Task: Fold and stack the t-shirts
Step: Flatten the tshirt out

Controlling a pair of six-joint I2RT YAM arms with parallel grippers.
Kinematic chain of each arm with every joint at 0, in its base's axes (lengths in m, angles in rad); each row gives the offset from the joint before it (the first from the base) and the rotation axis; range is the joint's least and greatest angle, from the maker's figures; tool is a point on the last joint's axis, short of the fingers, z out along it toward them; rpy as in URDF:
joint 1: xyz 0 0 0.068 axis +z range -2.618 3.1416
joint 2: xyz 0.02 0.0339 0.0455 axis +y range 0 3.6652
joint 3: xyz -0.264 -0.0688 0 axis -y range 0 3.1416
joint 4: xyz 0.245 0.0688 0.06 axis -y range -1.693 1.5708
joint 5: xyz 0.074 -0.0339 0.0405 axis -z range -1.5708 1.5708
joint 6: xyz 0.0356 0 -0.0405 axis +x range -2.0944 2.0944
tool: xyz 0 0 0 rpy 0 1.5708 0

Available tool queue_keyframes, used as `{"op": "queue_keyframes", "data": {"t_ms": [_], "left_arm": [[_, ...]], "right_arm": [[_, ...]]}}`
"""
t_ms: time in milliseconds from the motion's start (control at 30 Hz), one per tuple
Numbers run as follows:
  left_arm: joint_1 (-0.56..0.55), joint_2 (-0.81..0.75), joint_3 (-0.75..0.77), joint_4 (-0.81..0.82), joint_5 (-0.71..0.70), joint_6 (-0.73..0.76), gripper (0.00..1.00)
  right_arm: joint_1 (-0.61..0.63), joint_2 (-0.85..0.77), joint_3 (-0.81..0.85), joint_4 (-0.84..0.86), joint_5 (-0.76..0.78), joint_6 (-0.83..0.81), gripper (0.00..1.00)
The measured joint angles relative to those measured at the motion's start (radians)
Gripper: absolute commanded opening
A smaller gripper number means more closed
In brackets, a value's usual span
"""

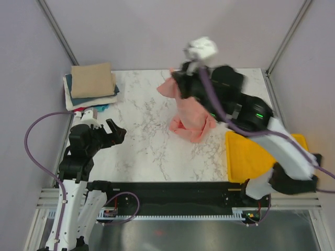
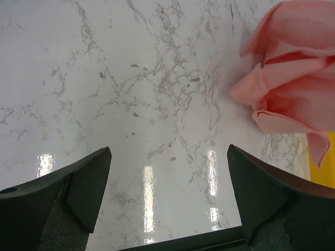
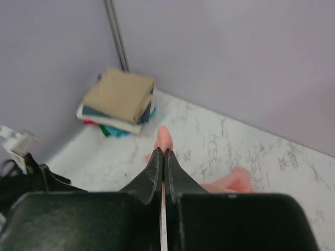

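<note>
A salmon-pink t-shirt (image 1: 191, 117) hangs from my right gripper (image 1: 178, 83), lifted above the marble table (image 1: 141, 141) with its lower end bunched on the surface. In the right wrist view my right gripper (image 3: 163, 151) is shut on a pinch of that pink t-shirt (image 3: 164, 137), which pokes out past the tips. A stack of folded t-shirts (image 1: 91, 86), tan on top, sits at the table's back left corner (image 3: 119, 99). My left gripper (image 1: 112, 130) stands open at the left, well above bare marble (image 2: 167, 162), with the pink t-shirt (image 2: 293, 89) to its right.
A yellow plastic tray (image 1: 251, 157) lies at the front right, partly under my right arm. Grey walls and metal corner posts (image 1: 57, 31) close in the back and sides. A black rail (image 1: 167, 191) runs along the near edge.
</note>
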Motion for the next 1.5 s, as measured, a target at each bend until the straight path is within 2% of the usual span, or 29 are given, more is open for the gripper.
{"op": "queue_keyframes", "data": {"t_ms": [67, 167, 267, 333, 433, 600, 767, 833, 1067, 1233, 1333, 1367, 1433, 1467, 1500], "left_arm": [[0.003, 0.000, 0.001, -0.009, -0.007, -0.003, 1.00], [0.003, 0.002, 0.005, -0.014, -0.017, -0.013, 1.00], [0.003, 0.023, 0.013, -0.004, -0.005, -0.041, 1.00], [0.002, 0.060, 0.014, 0.021, 0.029, -0.071, 1.00], [-0.020, 0.129, 0.014, 0.060, 0.058, -0.103, 0.98], [-0.128, 0.241, -0.015, 0.135, 0.062, -0.140, 0.93], [-0.325, 0.403, -0.082, 0.226, 0.029, -0.190, 0.94], [-0.361, 0.460, -0.103, 0.262, 0.024, -0.205, 0.94], [-0.374, 0.746, -0.063, 0.417, -0.018, -0.245, 0.99], [-0.374, 0.951, 0.011, 0.531, -0.025, -0.280, 0.98], [-0.374, 1.063, 0.065, 0.588, -0.024, -0.302, 0.86], [-0.374, 1.089, 0.083, 0.604, -0.016, -0.311, 0.72], [-0.374, 1.139, 0.132, 0.635, -0.016, -0.326, 0.53], [-0.374, 1.160, 0.152, 0.645, -0.016, -0.332, 0.34], [-0.374, 1.174, 0.167, 0.649, -0.017, -0.341, 0.23]], "right_arm": [[0.033, -0.286, -0.196, 0.059, 0.089, 0.042, 0.00], [-0.013, -0.683, -0.492, 0.065, 0.286, 0.144, 0.00], [-0.016, -0.899, -0.732, 0.011, 0.396, 0.274, 0.00], [-0.016, -0.908, -0.820, -0.027, 0.409, 0.327, 0.00], [-0.015, -0.830, -0.976, -0.120, 0.385, 0.418, 0.00], [-0.010, -0.739, -1.122, -0.177, 0.322, 0.490, 0.00], [-0.011, -0.756, -1.139, -0.166, 0.327, 0.500, 0.00], [-0.011, -0.757, -1.140, -0.158, 0.329, 0.500, 0.00], [-0.011, -0.752, -1.193, -0.121, 0.336, 0.503, 0.00], [-0.011, -0.724, -1.234, -0.090, 0.332, 0.507, 0.00], [-0.011, -0.706, -1.251, -0.076, 0.327, 0.507, 0.00], [-0.012, -0.699, -1.256, -0.073, 0.327, 0.507, 0.00], [-0.019, -0.692, -1.263, -0.064, 0.326, 0.506, 0.00], [-0.026, -0.689, -1.266, -0.063, 0.325, 0.506, 0.00], [-0.034, -0.687, -1.268, -0.060, 0.325, 0.506, 0.00]]}}
